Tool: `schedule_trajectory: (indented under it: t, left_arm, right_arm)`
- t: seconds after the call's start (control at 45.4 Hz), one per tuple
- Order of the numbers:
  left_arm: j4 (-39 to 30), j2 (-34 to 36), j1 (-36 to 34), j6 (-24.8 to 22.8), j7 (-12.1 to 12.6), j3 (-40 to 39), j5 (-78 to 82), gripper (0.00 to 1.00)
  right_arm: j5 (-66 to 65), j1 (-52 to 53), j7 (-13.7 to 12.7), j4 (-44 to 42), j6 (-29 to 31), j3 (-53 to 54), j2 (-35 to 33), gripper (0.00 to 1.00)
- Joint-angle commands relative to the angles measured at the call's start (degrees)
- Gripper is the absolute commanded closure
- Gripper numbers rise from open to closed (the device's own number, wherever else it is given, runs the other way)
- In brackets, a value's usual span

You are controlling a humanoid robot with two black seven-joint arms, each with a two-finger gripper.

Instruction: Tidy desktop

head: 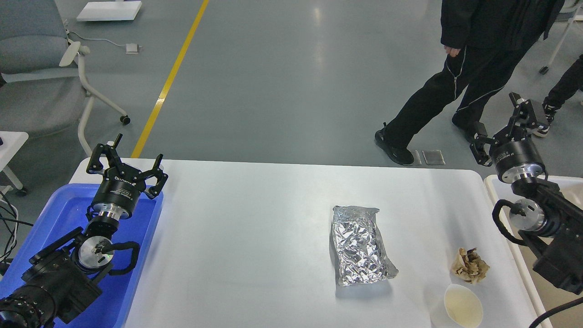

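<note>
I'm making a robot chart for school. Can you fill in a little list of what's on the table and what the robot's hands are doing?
table: white desktop
on it: foil packet, crumpled brown paper, paper cup
left side: blue tray
right side: beige bin
left gripper: open, empty, above tray
right gripper: open, empty, above bin's far end
</note>
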Motion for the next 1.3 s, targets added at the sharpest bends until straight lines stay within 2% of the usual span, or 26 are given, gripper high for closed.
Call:
schedule_trajectory:
  t: [0.0, 0.484, 0.77, 0.858, 1.101, 1.277]
  left_arm:
    - [0.00, 0.01, 0.00, 0.00, -0.06, 0.02, 0.00, 0.00]
    - [0.00, 0.01, 0.00, 0.00, 0.03, 0.02, 0.00, 0.00]
    - [0.00, 0.01, 0.00, 0.00, 0.03, 0.02, 0.00, 0.00]
    - [0.00, 0.01, 0.00, 0.00, 0.03, 0.02, 0.00, 0.00]
    - [0.00, 0.01, 0.00, 0.00, 0.03, 0.02, 0.00, 0.00]
    - [0.00, 0.01, 0.00, 0.00, 0.03, -0.07, 0.00, 0.00]
  right_arm:
    - [-0.09, -0.03, 0.05, -0.30, 0.14, -0.09, -0.10, 0.00]
    - [0.00, -0.21, 0.05, -0.38, 0.14, -0.09, -0.19, 0.00]
    - [-1.05, 0.32, -0.04, -0.21, 0.41, -1.22, -2.82, 0.00]
    - [-1.14, 1.02, 0.05, -0.03, 0.41, -6.31, -5.10, 0.00]
    - [-1.06, 9.63, 0.14, 0.32, 0.32, -29.86, -12.22, 0.00]
    - [-1.06, 15.61, 0.40, 0.49, 0.32, -38.31, -19.95, 0.00]
